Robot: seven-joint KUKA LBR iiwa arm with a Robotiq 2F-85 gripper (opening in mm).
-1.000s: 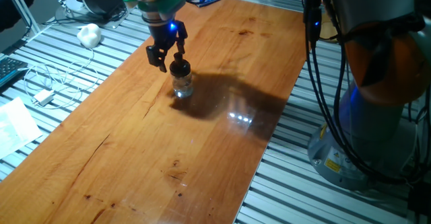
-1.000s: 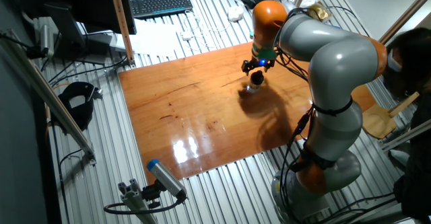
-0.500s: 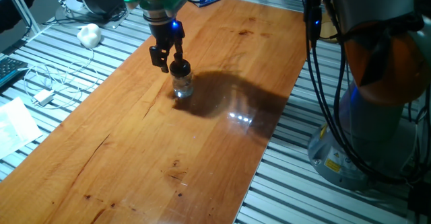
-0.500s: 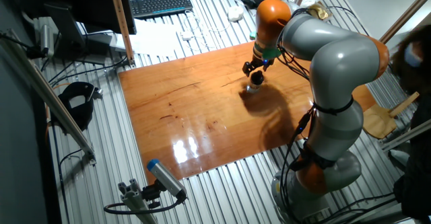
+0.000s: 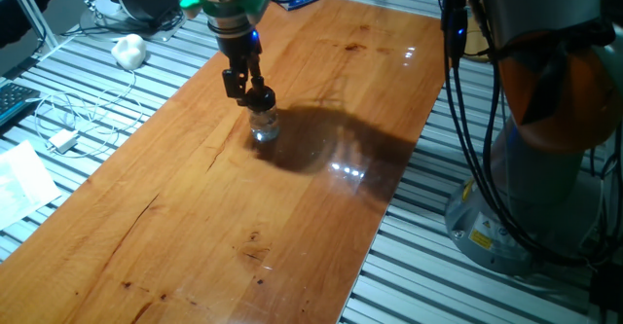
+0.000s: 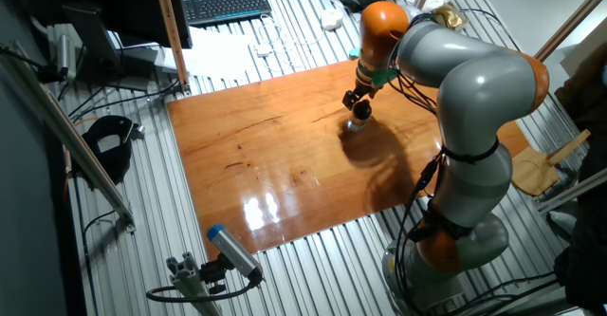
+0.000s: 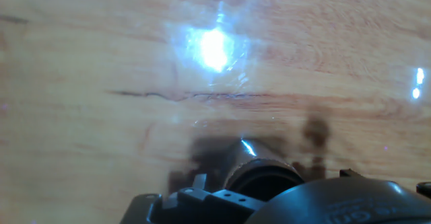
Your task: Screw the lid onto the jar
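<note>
- Table: wooden top on a ribbed metal bench, glare patch at 3 o'clock of the jar in one fixed view.
- My arm: grey with orange joints, reaching over the table from the base at 5 o'clock in the other fixed view.
- Keyboard: off the table at 11 o'clock in the other fixed view.
- White ball: on the bench at 10 o'clock of the jar, well apart from it.
- My gripper: pointing down at the lid, blue light on the wrist above it. Fingers sit right at the lid; I cannot tell if they clamp it or stand slack beside it.
- Jar: clear glass, upright on the table, directly under my gripper, in the far half of the board. Also seen at.
- Lid: black, sitting on top of the jar, touching it. In the hand view it shows as a dark round cap at 6 o'clock, blurred.
</note>
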